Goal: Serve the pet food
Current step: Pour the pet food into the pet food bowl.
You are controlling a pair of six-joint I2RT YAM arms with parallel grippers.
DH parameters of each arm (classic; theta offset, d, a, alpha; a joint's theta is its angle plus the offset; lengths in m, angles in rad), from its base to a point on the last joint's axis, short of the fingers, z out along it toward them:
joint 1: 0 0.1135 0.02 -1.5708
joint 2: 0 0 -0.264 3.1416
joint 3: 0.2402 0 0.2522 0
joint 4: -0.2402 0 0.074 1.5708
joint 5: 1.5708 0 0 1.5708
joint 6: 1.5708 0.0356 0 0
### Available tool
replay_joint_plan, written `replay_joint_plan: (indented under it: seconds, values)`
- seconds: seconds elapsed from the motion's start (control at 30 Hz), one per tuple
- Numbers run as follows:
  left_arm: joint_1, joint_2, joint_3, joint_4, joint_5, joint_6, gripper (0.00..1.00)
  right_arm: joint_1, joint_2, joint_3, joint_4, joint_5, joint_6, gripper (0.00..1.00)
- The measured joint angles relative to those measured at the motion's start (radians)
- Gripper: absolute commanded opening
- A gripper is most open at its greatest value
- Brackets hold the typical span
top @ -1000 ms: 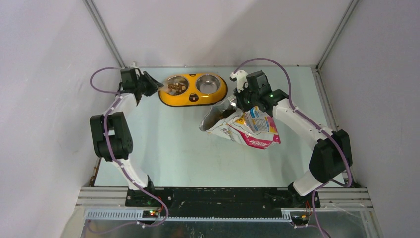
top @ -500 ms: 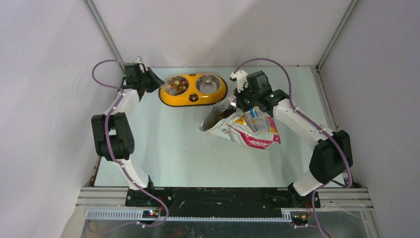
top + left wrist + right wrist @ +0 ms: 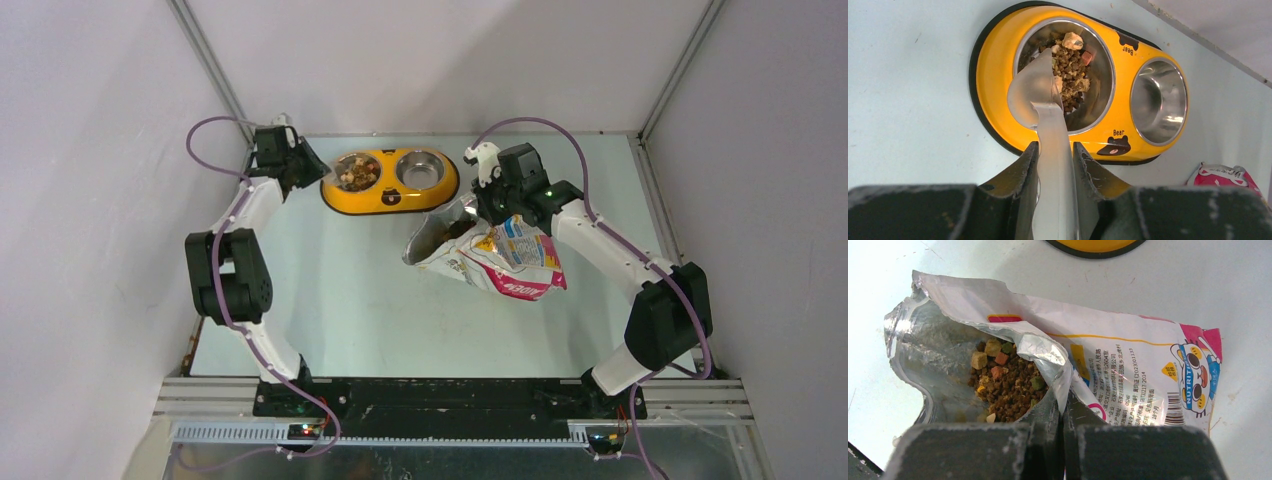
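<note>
A: Pet food [image 3: 1070, 65], location?
B: Part in the left bowl of the yellow feeder [image 3: 993, 75]; part inside the open bag [image 3: 1128, 360], lying on the tabletop [image 3: 340, 280] near the feeder.
A: Fingers?
B: Left fingers [image 3: 1023, 167] partly closed, clamping the translucent scoop [image 3: 1035, 95] by its handle, cup over the filled bowl. Right fingers [image 3: 1045, 427] pinched tight on the bag's torn edge.

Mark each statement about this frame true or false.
1. The left pincer grips the scoop by its handle. True.
2. Both bowls of the feeder hold pet food. False: the right bowl is empty.
3. The right pincer hangs open above the bag. False: it is shut on the bag's torn edge.
4. The open bag shows pet food inside. True.
</note>
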Motion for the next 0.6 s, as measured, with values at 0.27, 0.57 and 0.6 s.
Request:
replay_joint_plan:
  seconds: [0.27,0.57,0.6]
  values:
    - [-0.005,-0.035,0.019,-0.035,-0.024,0.025,0.00,0.000,-0.001,0.000,0.000,-0.001,-0.006,0.00]
    - [-0.021,-0.045,0.067,-0.063,-0.068,0.076,0.00,0.001,-0.001,0.000,0.000,-0.001,-0.008,0.00]
    - [-0.025,-0.045,0.067,-0.069,-0.072,0.079,0.00,0.001,-0.001,0.000,-0.001,-0.001,-0.008,0.00]
